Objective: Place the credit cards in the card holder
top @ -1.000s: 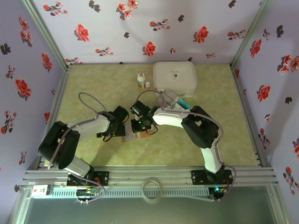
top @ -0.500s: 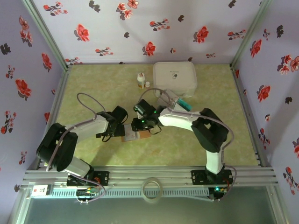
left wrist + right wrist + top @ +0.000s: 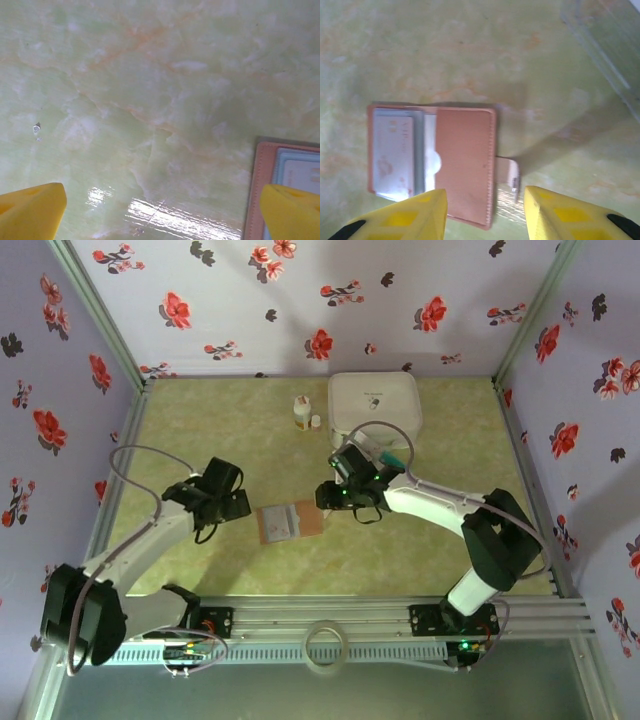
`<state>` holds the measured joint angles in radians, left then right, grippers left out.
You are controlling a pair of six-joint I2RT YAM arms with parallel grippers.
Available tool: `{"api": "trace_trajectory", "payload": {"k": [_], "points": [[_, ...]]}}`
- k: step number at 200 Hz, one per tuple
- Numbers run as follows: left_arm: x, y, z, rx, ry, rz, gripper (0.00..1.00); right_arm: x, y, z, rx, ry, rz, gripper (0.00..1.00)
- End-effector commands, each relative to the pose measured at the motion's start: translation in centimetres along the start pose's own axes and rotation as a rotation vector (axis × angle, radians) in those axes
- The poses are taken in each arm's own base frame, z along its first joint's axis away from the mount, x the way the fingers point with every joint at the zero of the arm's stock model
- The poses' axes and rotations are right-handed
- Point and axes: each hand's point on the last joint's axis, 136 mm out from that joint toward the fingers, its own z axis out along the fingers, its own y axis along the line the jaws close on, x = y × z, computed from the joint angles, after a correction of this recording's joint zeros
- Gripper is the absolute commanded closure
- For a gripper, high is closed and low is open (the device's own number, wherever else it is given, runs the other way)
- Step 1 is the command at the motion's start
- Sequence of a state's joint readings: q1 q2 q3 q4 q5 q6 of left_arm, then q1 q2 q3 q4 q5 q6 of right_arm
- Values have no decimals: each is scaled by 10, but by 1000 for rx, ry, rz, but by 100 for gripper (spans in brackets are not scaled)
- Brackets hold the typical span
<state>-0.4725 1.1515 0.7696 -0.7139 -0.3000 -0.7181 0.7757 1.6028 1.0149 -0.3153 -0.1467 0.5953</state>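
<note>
The brown card holder [image 3: 290, 521] lies flat on the table between the two arms. In the right wrist view the card holder [image 3: 465, 165] shows a brown panel, a clasp tab [image 3: 508, 175] on its right, and a pale blue-grey pocket on its left. A white card with pinkish print [image 3: 394, 150] sits in that pocket. My right gripper [image 3: 328, 498] [image 3: 485, 215] hangs open just right of the holder, touching nothing. My left gripper [image 3: 232, 506] [image 3: 160, 215] is open to the holder's left, with the holder's edge [image 3: 287, 167] by its right finger. A teal card [image 3: 393, 462] lies near the white box.
A large white rounded box [image 3: 374, 408] stands at the back centre, with two small white bottles [image 3: 302, 412] to its left. A clear plastic edge [image 3: 605, 55] shows at the upper right of the right wrist view. Floral walls enclose the green marbled table [image 3: 200, 430].
Both grippers have drawn back from the card holder, the left arm swinging left and the right arm moving right and back. The holder now lies uncovered.
</note>
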Motion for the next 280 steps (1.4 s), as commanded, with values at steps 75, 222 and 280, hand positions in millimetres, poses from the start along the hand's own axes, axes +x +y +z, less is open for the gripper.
{"api": "trace_trajectory", "payload": {"k": [75,222,280], "points": [[20,-6,10,77,69,7,0,15,-23,34,75,73,-18,65],[37,-56,20,258,123,30,0,33,-62,5,130,69,0,100],[50,-72,28,268,146,57,0,33,-58,13,101,78,20,100]]}}
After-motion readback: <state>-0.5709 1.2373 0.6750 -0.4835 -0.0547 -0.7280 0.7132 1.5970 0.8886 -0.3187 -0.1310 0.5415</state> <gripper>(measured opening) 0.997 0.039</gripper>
